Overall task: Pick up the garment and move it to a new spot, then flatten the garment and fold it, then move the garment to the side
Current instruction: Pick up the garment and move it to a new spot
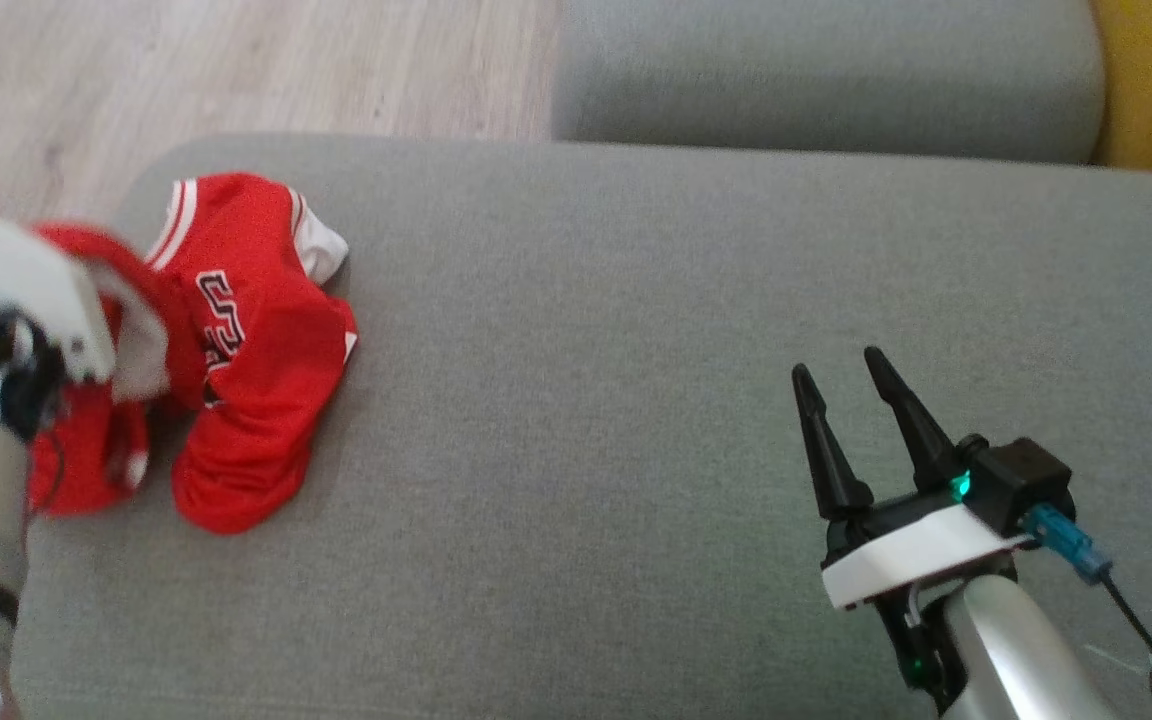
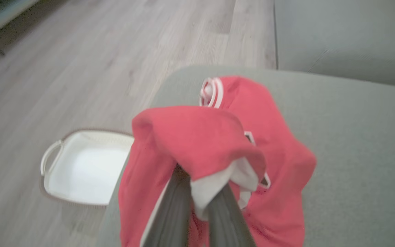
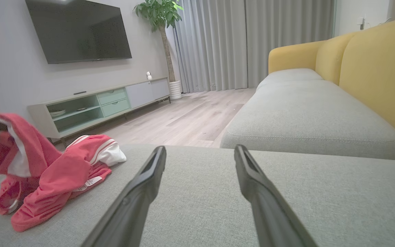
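Left gripper (image 2: 201, 184) had the red garment (image 1: 256, 370) pinched at the left end of the grey seat (image 1: 586, 400).
Its fingers were pressed together on a fold of red cloth with white lining, and that fold hung up off the seat. The rest of the garment lay crumpled on the seat by the rounded corner, white-striped trim at the far edge, dark lettering on top. Right gripper (image 1: 836, 362) hovered over bare seat, well apart from the garment, fingers spread with nothing between them. White basket (image 2: 77, 171) sat on the wood floor (image 2: 81, 68) just beside that corner. Yellow backrest (image 3: 372, 68) stood at the far right.
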